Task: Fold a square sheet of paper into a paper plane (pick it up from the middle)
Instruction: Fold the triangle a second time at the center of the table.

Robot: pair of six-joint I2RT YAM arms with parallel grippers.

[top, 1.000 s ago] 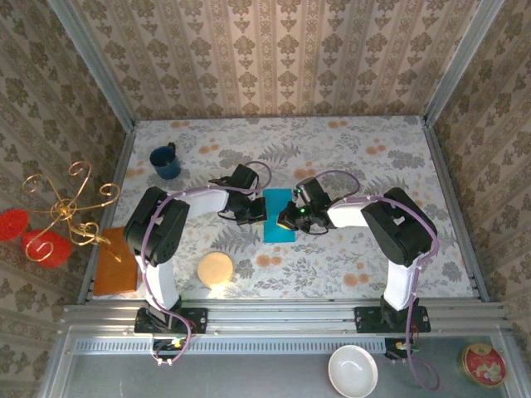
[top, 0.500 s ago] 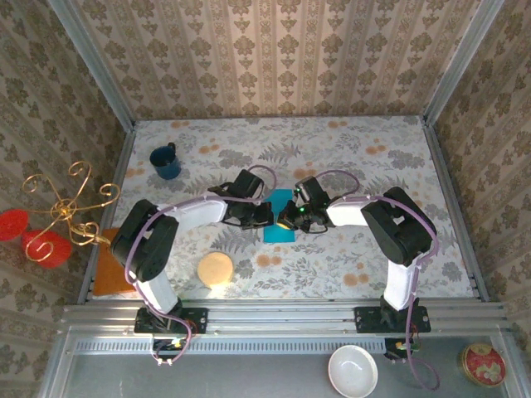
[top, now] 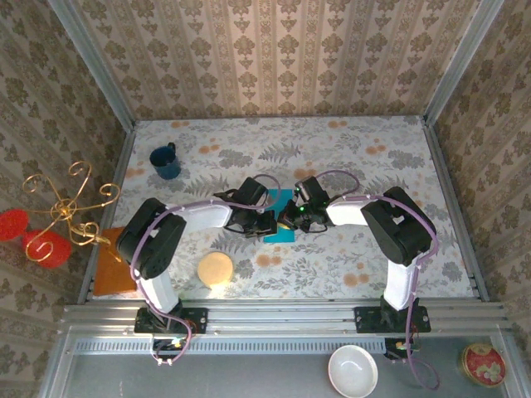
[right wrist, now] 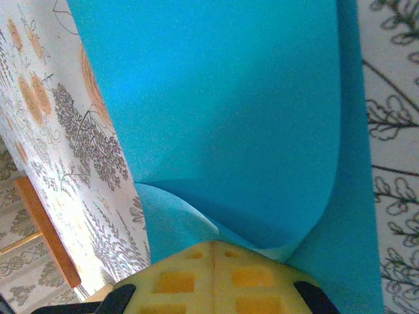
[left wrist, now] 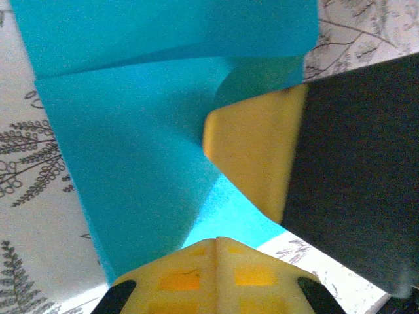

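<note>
The square sheet of paper [top: 280,203] lies mid-table, bright turquoise, partly folded with one flap curled up over itself [right wrist: 229,118]. My left gripper [top: 267,224] comes in from the left, its yellow fingertips shut together and resting on the paper's edge [left wrist: 217,243]. My right gripper [top: 289,220] meets it from the right, also shut, its tips pressed on the paper at the foot of the curled flap [right wrist: 213,246]. In the left wrist view the sheet [left wrist: 131,176] shows a crease, and the right gripper's yellow finger [left wrist: 255,157] presses down on it. No paper shows between either pair of jaws.
A dark blue mug [top: 166,162] stands at the back left. A round tan disc [top: 216,269] lies near the front left, beside an orange board [top: 116,261]. A gold wire stand [top: 70,207] rises at the left wall. A white bowl [top: 353,371] and a red tin [top: 482,363] sit below the rail.
My left gripper has slid right and nearer onto the paper, up against the right gripper. The right gripper has barely moved. Less of the sheet shows from above.
</note>
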